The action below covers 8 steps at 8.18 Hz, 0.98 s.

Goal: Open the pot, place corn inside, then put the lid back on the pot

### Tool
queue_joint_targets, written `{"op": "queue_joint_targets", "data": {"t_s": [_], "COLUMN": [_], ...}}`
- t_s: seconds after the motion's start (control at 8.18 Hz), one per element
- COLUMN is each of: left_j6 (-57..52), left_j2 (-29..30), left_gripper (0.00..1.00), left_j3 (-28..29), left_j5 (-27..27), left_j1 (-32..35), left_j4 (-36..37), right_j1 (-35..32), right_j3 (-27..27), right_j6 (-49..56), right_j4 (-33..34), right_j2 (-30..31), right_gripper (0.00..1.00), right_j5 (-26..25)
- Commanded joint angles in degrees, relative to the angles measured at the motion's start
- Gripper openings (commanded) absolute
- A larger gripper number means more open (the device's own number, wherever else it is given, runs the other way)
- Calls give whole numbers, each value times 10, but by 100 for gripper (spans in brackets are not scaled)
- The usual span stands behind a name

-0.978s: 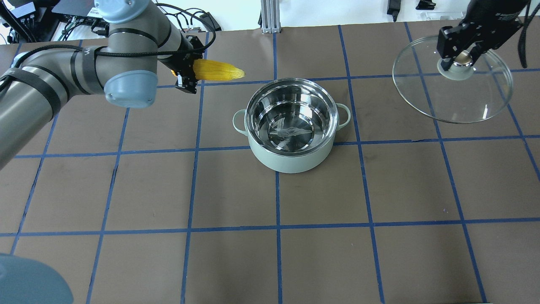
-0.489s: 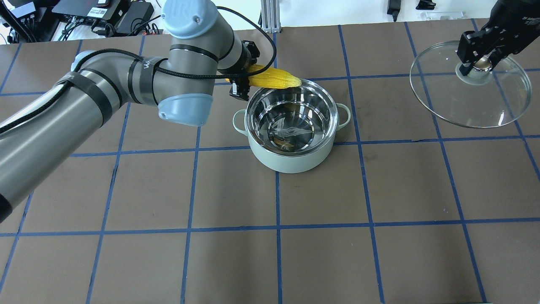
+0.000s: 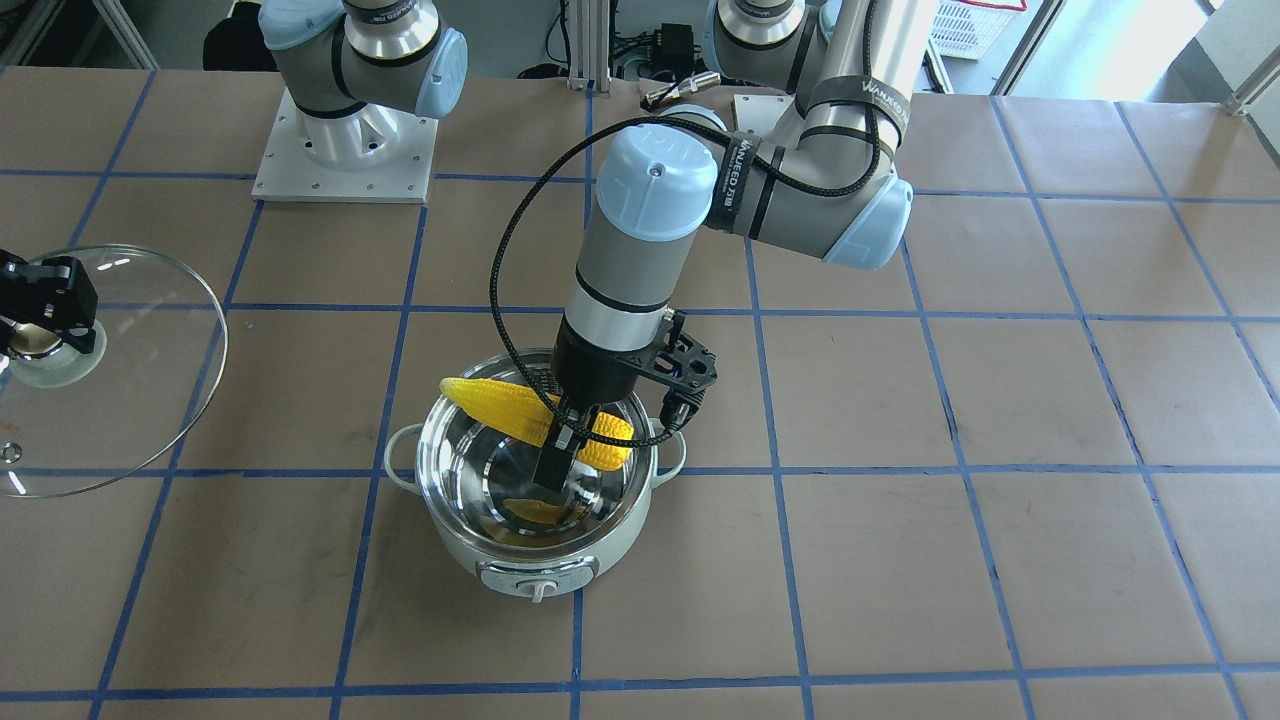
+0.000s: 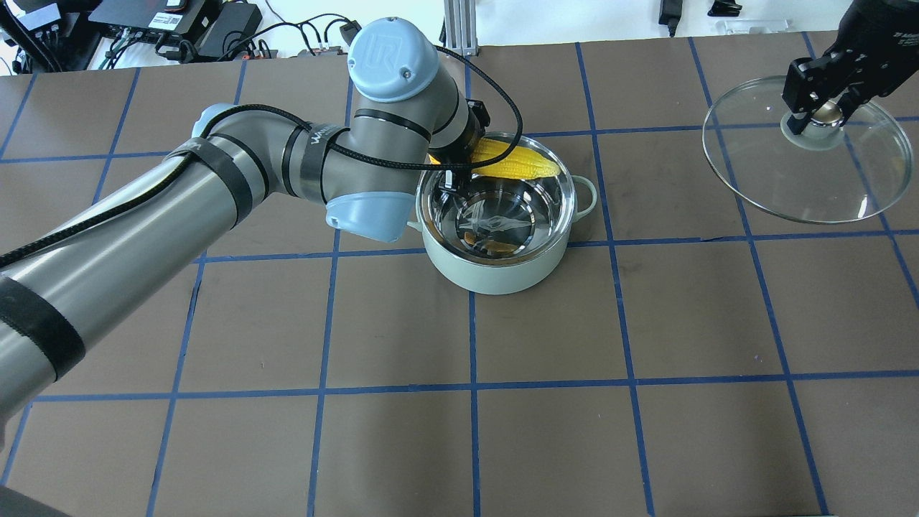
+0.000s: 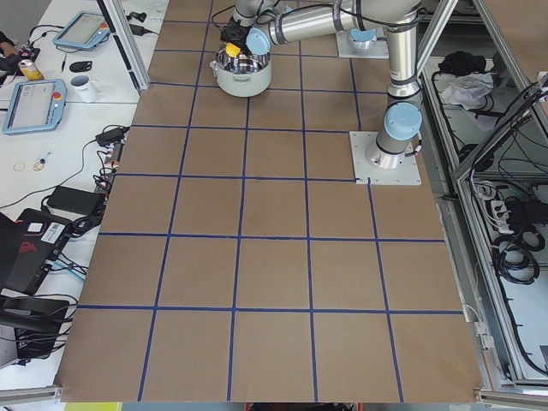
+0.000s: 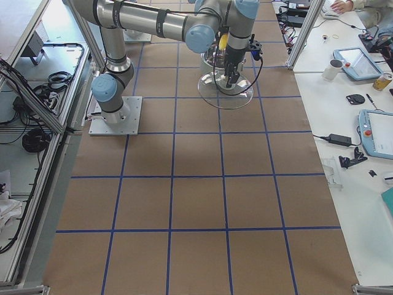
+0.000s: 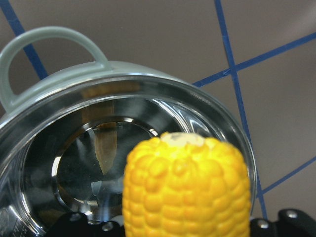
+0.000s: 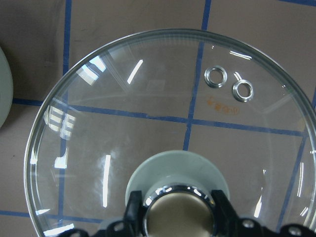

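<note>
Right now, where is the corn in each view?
Front-facing: corn centre, across the upper rim of the pot.
Overhead: corn top centre, across the pot's upper rim.
Exterior left: too small to tell; pot at top.
Exterior right: corn a yellow speck, top centre.
Left wrist: corn bottom centre, large.
Right wrist: not in it.
Shared landmark: the mint-green pot.
</note>
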State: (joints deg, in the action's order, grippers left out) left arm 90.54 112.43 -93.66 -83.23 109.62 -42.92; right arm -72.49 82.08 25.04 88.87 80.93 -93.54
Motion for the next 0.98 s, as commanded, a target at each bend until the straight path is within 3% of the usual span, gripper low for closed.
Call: {"op": "queue_joint_targets", "data": {"t_s": [0.0, 0.37, 0.86], "left_j6": [2, 5, -11], "left_j2": [26, 47, 15], "left_gripper": [55, 97, 100], "left_j3": [-2, 0, 2], "left_j5": [-1, -3, 2], "left_j1": [4, 4, 4], "left_j4": [-1, -1, -8], "right_j1": [0, -1, -5], "right_j3": [0, 0, -3], "right_j6": [0, 0, -2], "right_j4": [-1, -2, 1], "right_j2": [0, 5, 6], "right_gripper": [0, 0, 0], "right_j5": [-1, 2, -1]}}
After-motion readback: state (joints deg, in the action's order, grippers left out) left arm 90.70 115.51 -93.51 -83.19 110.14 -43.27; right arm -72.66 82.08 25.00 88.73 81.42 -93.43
